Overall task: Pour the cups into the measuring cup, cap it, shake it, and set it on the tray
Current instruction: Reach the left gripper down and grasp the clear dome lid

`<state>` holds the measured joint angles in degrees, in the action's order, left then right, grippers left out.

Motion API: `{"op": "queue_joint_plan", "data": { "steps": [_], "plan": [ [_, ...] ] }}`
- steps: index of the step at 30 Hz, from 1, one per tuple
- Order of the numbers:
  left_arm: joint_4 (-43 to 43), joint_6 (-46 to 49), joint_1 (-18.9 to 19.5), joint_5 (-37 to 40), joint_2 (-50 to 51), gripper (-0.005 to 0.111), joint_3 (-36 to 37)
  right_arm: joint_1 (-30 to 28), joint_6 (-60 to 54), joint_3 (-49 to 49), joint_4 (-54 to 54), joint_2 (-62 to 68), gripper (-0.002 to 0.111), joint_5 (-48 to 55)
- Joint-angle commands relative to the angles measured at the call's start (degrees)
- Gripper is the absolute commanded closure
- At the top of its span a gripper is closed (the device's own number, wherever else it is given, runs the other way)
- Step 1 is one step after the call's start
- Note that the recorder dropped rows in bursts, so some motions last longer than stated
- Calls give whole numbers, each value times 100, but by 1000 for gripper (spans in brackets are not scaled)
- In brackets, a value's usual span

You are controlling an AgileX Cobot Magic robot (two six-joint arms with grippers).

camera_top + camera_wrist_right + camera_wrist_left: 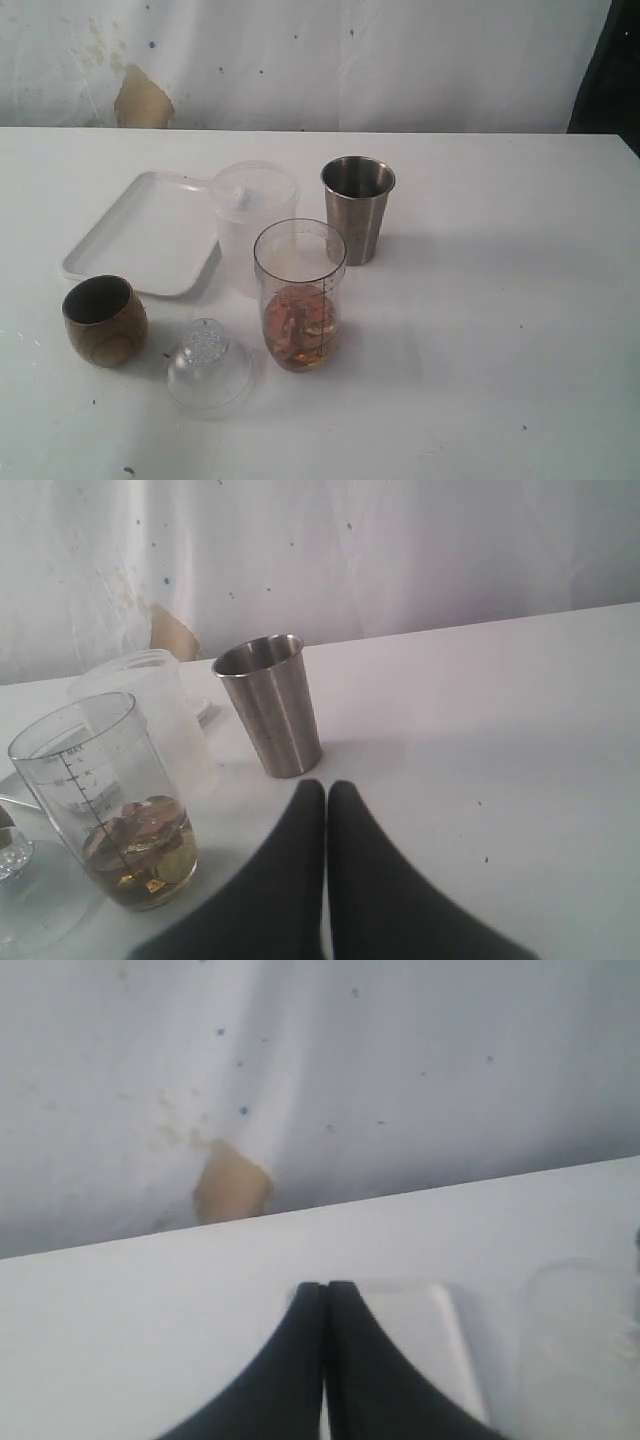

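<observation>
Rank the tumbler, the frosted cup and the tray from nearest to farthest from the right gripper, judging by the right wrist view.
1. Tumbler, straight ahead of the right gripper.
2. Frosted cup, behind the measuring cup.
3. Tray, beyond the frosted cup, mostly hidden.

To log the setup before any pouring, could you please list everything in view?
tray: one, white, rear left of the table.
frosted cup: one, translucent, open, by the tray's right edge.
tumbler: one, steel, upright, right of the frosted cup.
measuring cup: one, clear, uncapped, centre front, brownish contents at the bottom.
wooden cup: one, brown, upright, front left.
cap: one, clear dome, on the table between wooden cup and measuring cup.
table: one, white.
backdrop: one, white, tan patch at left.
left jaws: one pair, black, shut, over the table near the tray.
right jaws: one pair, black, shut, pointing toward the tumbler.
</observation>
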<state>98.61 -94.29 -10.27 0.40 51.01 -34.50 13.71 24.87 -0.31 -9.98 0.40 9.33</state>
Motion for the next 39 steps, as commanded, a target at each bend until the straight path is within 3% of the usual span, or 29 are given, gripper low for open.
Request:
{"op": "queue_joint_plan", "data": {
  "steps": [1,3,6,11,14,17,23,26,28,31,32,39],
  "plan": [
    [-87,1006,-18,1330,585,107,-273,10,-69,31,-9,-40,108,9],
    [-1331,2622,-18,2180,868,107,-533,10,-69,31,-9,-40,108,9],
    [-4133,5286,-18,3389,1344,107,-1309,10,-69,31,-9,-40,108,-2],
    [-8849,9429,-139,4412,1861,107,-2521,10,-69,31,-9,-40,108,-14],
    [-10310,10840,-423,4956,1997,107,-2740,10,-69,31,-9,-40,108,-14],
    [-10707,11358,-939,5282,2062,107,-2752,10,-69,31,-9,-40,108,-14],
    [-10707,11361,-1883,5380,2376,107,-2752,10,-69,31,-9,-40,108,-36],
    [-10707,11361,-2203,5492,2638,96,-2752,10,-69,31,-9,-40,108,-36],
    [-10707,11361,-2312,5492,2831,86,-2752,10,-69,31,-9,-40,108,-36],
    [-10707,11315,-2374,5329,3372,51,-2752,10,-69,31,-9,-40,108,-36],
    [-10707,11260,-2374,5278,3450,47,-2752,10,-69,31,-9,-40,108,-36],
    [-10532,10867,-2458,4703,4184,43,-2752,10,-69,31,-9,-40,108,-36]
  ]
}}
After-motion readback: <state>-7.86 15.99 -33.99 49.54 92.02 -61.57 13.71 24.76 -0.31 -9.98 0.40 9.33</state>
